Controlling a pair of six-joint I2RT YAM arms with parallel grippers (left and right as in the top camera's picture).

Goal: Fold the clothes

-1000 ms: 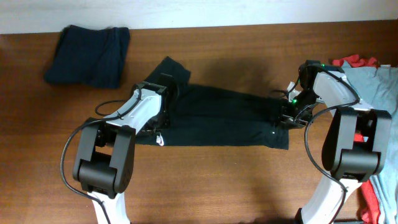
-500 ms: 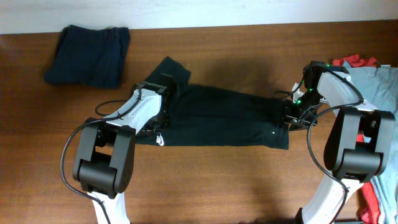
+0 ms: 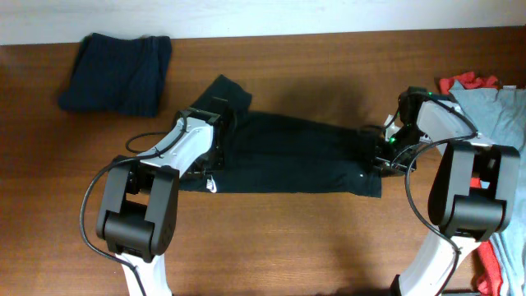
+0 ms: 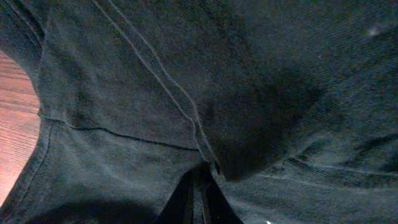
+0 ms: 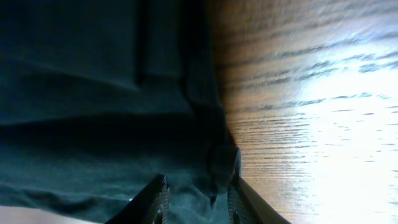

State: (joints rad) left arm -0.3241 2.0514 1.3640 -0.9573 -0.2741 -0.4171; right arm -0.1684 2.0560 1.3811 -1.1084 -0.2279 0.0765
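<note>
A black T-shirt is laid mid-worktop, its long axis running left to right. Its left end is clamped in the left gripper, whose jaws are nearly together. Its right hem is clamped in the right gripper.

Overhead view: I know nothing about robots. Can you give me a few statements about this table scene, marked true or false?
1. The black T-shirt lies stretched out between the two arms. True.
2. The navy garment rests on top of the black T-shirt. False: it lies apart from it, near the far left corner.
3. Red cloth shows near the right edge. True.
4. The table is white. False: it is brown wood.
</note>
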